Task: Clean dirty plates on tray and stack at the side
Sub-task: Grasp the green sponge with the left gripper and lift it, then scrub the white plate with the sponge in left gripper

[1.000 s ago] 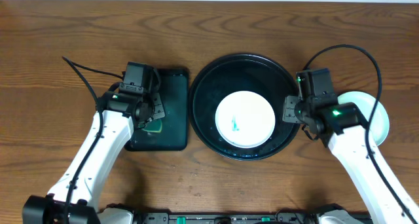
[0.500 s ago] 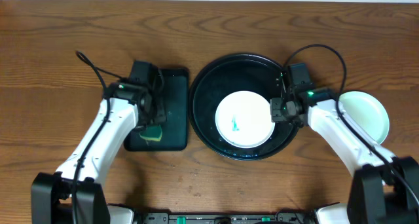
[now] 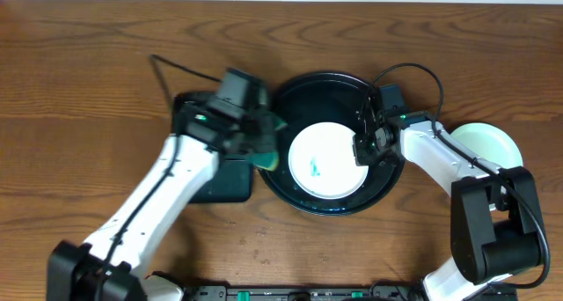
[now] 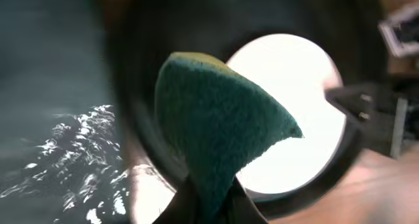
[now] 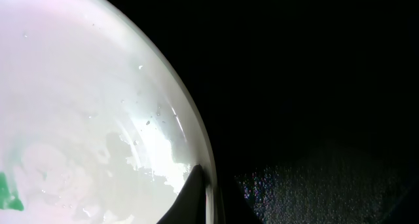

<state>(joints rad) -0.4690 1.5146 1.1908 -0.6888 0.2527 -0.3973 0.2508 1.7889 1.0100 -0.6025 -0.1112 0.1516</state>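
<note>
Overhead, the left gripper [image 3: 262,144] has swung off the rectangular tray [image 3: 224,179] and now hangs over the left rim of the round tray [image 3: 303,94], its fingers clamped on the green sponge [image 3: 267,157]. The right gripper [image 3: 362,150] has moved in to the right edge of the dirty plate [image 3: 328,160], which lies alone in the middle of the round tray with a green smear [image 3: 315,167] on it. A clean plate [image 3: 494,147] sits on the tabletop [image 3: 88,63] to the right, well apart from the tray. We judge that wiping is about to start.

Left wrist: the sponge [image 4: 219,129] juts from the closed fingers, folded to a point, with the dirty plate [image 4: 298,80] just beyond it and the right gripper [image 4: 366,109] at the plate's far edge.

Right wrist: the fingers [image 5: 191,192] pinch the rim of the dirty plate [image 5: 85,99], steadying it against the wet black round tray [image 5: 314,86]. Droplets bead on the plate, and a little of the smear [image 5: 6,192] shows at the lower left.
</note>
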